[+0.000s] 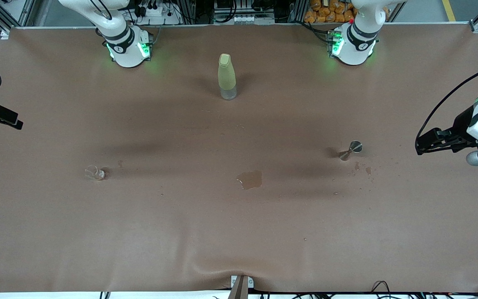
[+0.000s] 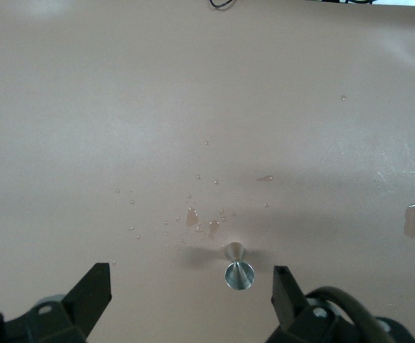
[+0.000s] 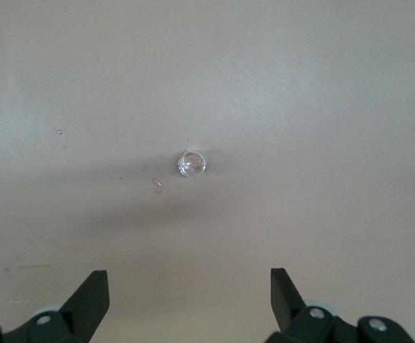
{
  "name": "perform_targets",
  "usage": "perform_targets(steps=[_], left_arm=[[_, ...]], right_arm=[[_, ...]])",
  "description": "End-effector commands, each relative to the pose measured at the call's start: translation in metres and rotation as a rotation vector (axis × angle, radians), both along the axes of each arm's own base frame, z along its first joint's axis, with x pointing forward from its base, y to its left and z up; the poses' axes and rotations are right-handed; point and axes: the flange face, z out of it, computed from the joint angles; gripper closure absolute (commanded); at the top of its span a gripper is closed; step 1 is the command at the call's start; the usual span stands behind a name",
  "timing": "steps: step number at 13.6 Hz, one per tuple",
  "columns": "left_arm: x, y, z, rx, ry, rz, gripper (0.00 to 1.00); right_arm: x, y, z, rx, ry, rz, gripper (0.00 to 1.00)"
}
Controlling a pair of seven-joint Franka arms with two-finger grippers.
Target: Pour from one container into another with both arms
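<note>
A small metal jigger (image 1: 353,148) (image 2: 238,270) stands on the brown table toward the left arm's end, with drops of liquid beside it. My left gripper (image 1: 422,145) (image 2: 191,287) hangs open over that end of the table, apart from the jigger and holding nothing. A small clear glass (image 1: 94,172) (image 3: 191,163) stands toward the right arm's end. Over that end my right gripper (image 1: 15,123) (image 3: 189,293) is open and empty, well away from the glass. A yellow-green bottle (image 1: 227,77) with a clear base stands upright between the two arm bases.
A puddle of brownish liquid (image 1: 250,179) lies on the table about midway between glass and jigger, nearer to the front camera than the bottle. Small drops (image 1: 362,168) dot the cloth by the jigger. The brown cloth wrinkles at its front edge (image 1: 218,270).
</note>
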Motion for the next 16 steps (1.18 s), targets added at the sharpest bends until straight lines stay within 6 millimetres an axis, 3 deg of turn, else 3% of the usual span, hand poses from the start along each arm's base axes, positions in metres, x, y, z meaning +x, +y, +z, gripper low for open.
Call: perform_targets(steps=[1,16], left_arm=[[0.0071,0.0019,-0.0015,0.012,-0.001,-0.003,0.00],[0.0077,0.0003,-0.0026,-0.020,0.002,-0.014,0.00]], right_arm=[[0.0010,0.0009,0.0050,-0.027,-0.007,-0.001,0.00],[-0.0012,-0.0004,-0.0004,-0.020,0.006,-0.011,0.00]])
